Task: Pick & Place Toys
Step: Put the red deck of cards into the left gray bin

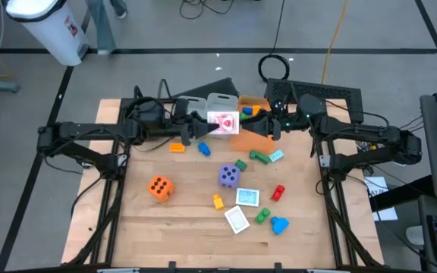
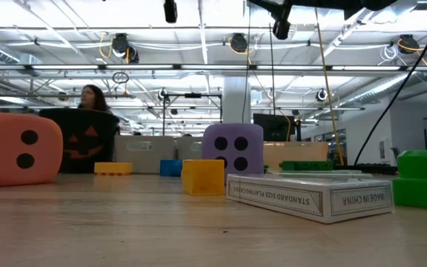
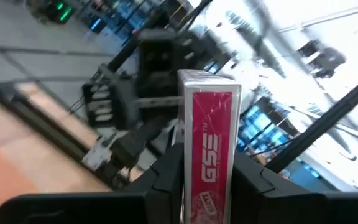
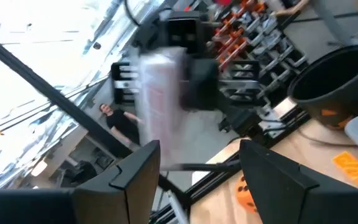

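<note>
The left gripper [image 1: 203, 125] clamped a red-and-white card box [image 1: 224, 121] beside the empty, parted right gripper [image 1: 273, 125], while most toys, including the purple die [image 1: 228, 176], lay unsorted on the table [image 1: 180, 220].

The left gripper [image 3: 207, 186] holds a red and white card box [image 3: 209, 140] between its two dark fingers [image 3: 166, 177]. The box stands upright, with its narrow side toward the camera and white letters on the red part. Behind it the other arm [image 3: 135, 93] appears, dark and blurred. One corner shows the wooden table [image 3: 17, 143].
</note>
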You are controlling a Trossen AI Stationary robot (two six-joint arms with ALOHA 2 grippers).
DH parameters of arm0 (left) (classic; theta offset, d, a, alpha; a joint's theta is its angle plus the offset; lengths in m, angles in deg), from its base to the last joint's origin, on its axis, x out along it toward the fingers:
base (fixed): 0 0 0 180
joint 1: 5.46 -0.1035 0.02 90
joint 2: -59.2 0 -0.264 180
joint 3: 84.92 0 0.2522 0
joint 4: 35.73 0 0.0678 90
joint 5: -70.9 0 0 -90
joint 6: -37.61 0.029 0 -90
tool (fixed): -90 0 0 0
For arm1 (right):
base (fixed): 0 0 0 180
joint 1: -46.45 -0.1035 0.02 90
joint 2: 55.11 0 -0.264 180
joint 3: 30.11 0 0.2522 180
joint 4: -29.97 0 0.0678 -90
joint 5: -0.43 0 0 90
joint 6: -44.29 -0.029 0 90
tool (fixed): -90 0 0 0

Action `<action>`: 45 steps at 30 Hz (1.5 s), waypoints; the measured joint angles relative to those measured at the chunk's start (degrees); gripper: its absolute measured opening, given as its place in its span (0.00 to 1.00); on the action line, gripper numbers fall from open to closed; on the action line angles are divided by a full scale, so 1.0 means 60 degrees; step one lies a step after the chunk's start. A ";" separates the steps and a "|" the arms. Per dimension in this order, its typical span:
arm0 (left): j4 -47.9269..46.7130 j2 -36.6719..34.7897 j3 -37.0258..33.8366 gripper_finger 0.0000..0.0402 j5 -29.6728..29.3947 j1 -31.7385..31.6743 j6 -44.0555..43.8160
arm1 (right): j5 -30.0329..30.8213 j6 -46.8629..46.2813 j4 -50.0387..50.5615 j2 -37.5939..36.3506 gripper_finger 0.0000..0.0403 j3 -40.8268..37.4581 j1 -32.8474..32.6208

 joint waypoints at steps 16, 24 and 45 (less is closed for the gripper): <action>-0.3113 -0.1870 0.0004 0.22 -0.1212 -0.1096 0.0724 | -0.0008 0.0382 0.0112 -0.0434 0.53 -0.0007 0.0664; -0.5433 -0.2098 -0.0001 0.22 -0.2566 -0.1363 0.0462 | 0.0009 0.1029 0.0945 -0.0434 0.53 -0.0007 0.0678; -0.7066 -0.2017 -0.0006 0.22 -0.3074 -0.2835 0.0326 | 0.0796 0.1949 0.2203 -0.0437 0.52 -0.0064 0.0682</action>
